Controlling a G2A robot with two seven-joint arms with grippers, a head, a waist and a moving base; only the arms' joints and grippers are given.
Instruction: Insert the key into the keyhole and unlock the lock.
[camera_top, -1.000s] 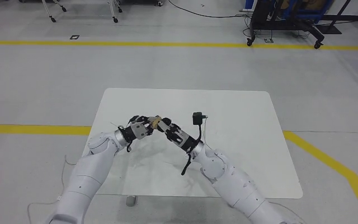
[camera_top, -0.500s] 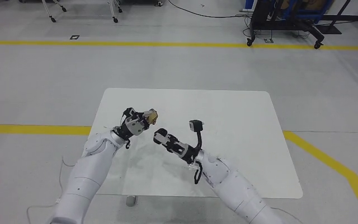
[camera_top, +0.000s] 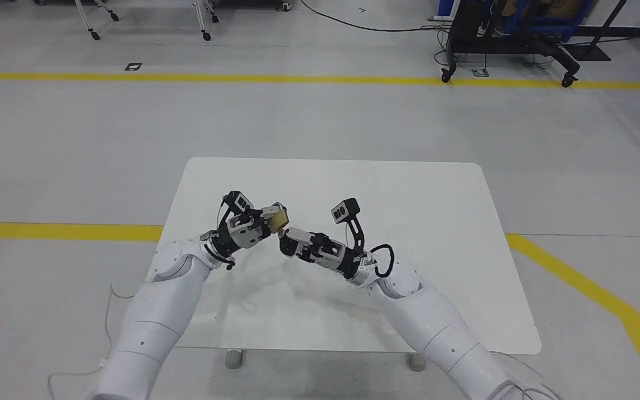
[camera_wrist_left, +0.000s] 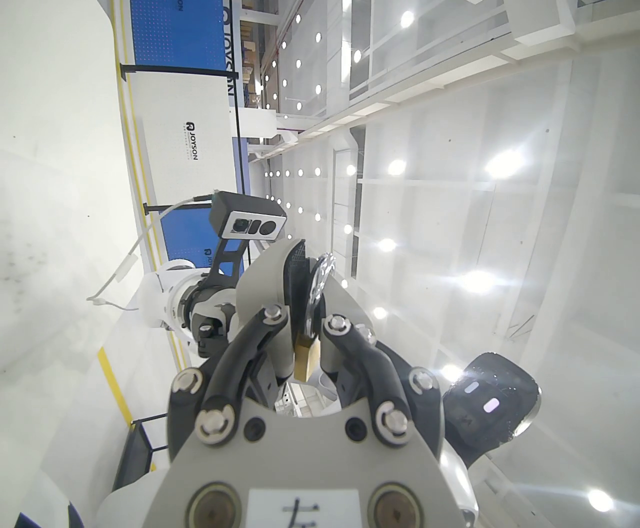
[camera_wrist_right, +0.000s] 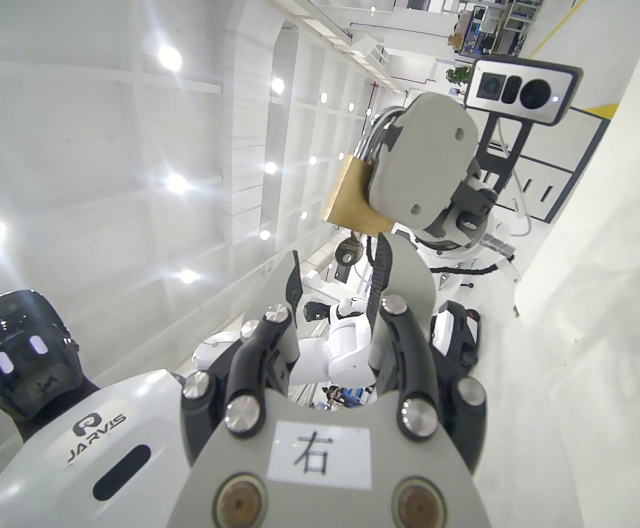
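— Holding anything in the left gripper (camera_top: 268, 217)?
— Clenched on the brass padlock (camera_wrist_right: 350, 195), raised above the table (camera_top: 430, 200).
— And the right gripper (camera_top: 288, 240)?
— Spread apart, grasping nothing; poised just beside the key (camera_wrist_right: 348, 251) stuck in the padlock's underside.

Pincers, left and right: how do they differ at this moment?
The left pincer is shut on the brass padlock; the right pincer is open and holds nothing. The left pincer carries the load, while the right pincer faces the key sticking out of the padlock. Both are raised above the white table, tips almost meeting.
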